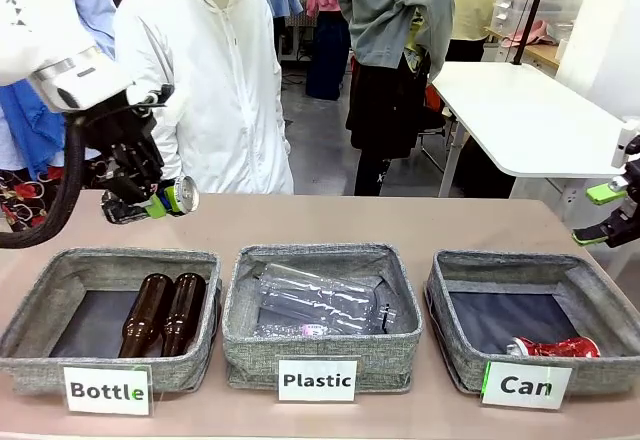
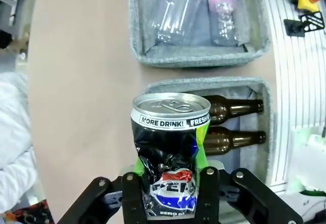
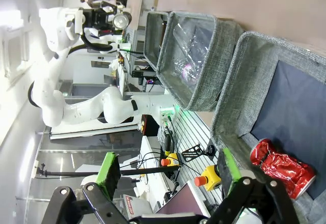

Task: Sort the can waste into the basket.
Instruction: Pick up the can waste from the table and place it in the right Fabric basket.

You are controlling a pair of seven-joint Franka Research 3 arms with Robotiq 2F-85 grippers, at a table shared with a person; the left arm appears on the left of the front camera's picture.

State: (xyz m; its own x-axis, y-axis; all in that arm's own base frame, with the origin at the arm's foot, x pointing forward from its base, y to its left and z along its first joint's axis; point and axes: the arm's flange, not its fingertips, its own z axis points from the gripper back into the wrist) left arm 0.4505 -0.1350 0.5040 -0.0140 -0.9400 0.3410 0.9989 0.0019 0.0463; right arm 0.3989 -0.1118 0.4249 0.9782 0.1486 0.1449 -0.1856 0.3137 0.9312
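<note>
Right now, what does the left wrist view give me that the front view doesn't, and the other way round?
Left wrist view alone: the print on the black can, "MORE DRINK!" around its rim, its dented side, and the left gripper shut on it with green pads against its sides.

Front view alone: the "Can" basket with the crushed red can inside, the right gripper open at the table's right edge, and the basket labels.

Both: the held can, the two brown bottles in their basket, and the clear plastic bottles in the middle one.
</note>
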